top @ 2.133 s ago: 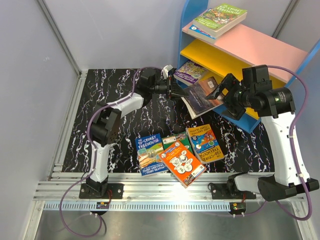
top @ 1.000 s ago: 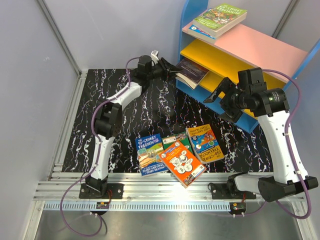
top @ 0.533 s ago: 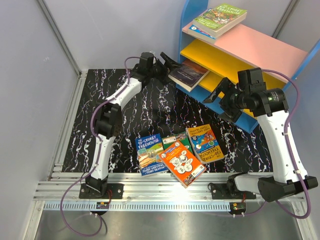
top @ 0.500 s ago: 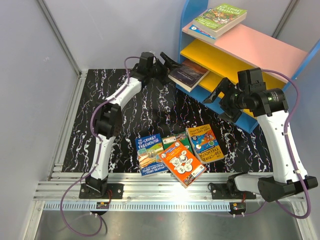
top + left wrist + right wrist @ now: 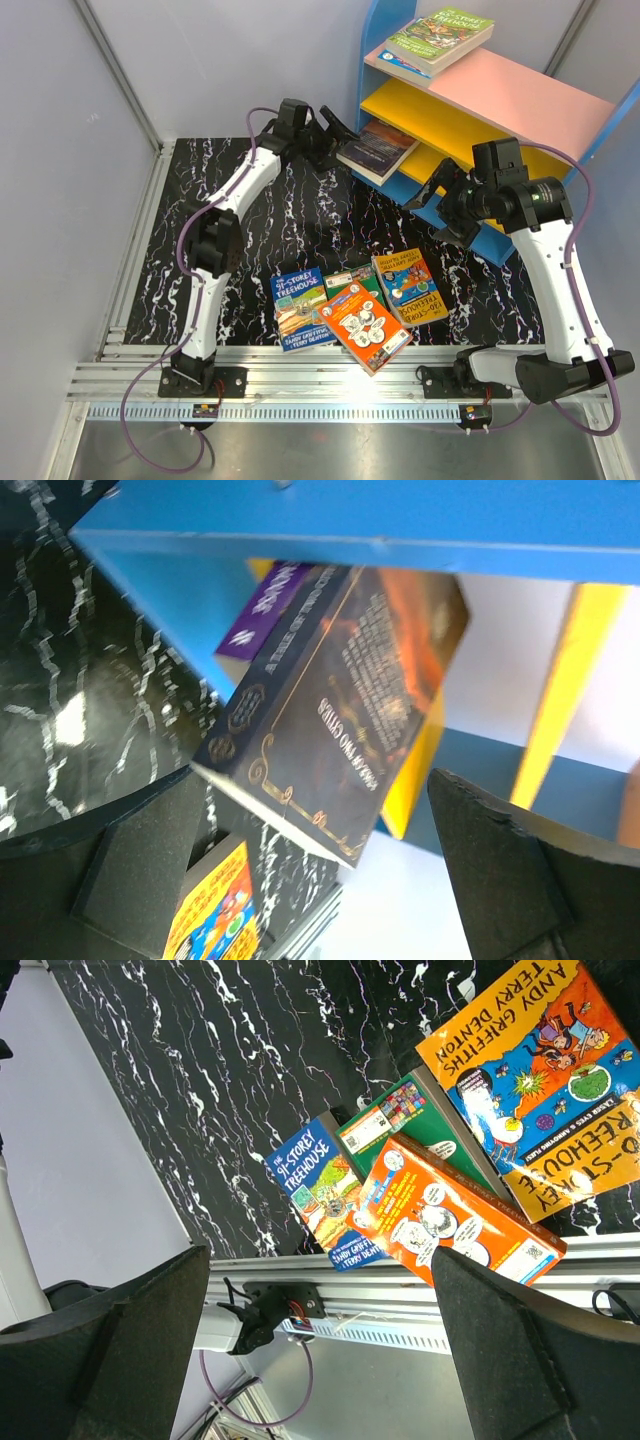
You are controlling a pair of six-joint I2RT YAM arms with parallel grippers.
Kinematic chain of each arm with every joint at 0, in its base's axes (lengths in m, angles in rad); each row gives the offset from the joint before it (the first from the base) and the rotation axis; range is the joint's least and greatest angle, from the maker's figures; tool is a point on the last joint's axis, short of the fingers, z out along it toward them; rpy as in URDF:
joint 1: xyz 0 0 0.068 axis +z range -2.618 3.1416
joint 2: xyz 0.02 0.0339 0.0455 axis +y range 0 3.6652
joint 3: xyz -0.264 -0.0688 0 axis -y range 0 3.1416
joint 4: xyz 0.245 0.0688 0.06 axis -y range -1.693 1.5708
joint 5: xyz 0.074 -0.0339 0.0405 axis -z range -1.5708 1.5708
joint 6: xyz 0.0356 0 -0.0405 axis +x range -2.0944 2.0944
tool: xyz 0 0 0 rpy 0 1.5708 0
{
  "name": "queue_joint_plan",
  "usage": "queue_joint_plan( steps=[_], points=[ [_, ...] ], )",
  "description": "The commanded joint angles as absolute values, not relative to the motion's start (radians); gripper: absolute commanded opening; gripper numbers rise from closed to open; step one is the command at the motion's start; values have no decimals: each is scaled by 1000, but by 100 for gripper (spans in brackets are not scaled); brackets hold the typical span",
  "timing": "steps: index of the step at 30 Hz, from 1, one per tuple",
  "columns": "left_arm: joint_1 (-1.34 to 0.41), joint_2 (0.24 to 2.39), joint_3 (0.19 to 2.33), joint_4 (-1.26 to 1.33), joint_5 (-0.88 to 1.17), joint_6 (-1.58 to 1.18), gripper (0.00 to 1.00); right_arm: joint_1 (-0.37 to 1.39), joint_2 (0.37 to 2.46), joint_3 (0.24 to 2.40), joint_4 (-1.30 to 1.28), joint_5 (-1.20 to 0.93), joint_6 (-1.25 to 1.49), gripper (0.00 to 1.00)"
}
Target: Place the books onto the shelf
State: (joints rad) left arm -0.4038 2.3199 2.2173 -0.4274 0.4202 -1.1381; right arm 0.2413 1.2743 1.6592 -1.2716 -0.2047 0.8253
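Note:
The dark brown book [image 5: 378, 148] lies on the shelf's lower yellow board [image 5: 436, 162], on top of a purple book [image 5: 270, 605]. My left gripper [image 5: 336, 138] stands open just left of it, its fingers apart from the dark brown book [image 5: 340, 695]. Two more books [image 5: 437, 38] rest on the pink top board [image 5: 510, 92]. Several books lie on the table near the front: blue [image 5: 303, 308], green [image 5: 349, 282], orange [image 5: 367, 326] and yellow-orange [image 5: 408, 285]. My right gripper [image 5: 438, 202] hangs open and empty above the table, beside the shelf's blue frame [image 5: 490, 243].
The black marbled table [image 5: 260, 230] is bounded by grey walls at the left and back. An aluminium rail [image 5: 330, 375] runs along the near edge. The shelf fills the back right corner. The right wrist view looks down on the blue book [image 5: 320, 1185] and orange book [image 5: 450, 1215].
My left gripper has opened and let go of the dark brown book, which now rests on the lower board. The gripper has drawn back a little. The right arm has barely moved.

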Motion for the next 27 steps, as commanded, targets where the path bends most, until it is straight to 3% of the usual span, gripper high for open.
queue_joint_plan(
  steps=[1,27],
  points=[
    [-399,2238,2244,-465,417,-1086,99,236,1247,1651,-1239,-229,811,100],
    [-463,2178,2163,-466,433,-1080,99,236,1226,1592,-1215,-253,805,100]
  ],
)
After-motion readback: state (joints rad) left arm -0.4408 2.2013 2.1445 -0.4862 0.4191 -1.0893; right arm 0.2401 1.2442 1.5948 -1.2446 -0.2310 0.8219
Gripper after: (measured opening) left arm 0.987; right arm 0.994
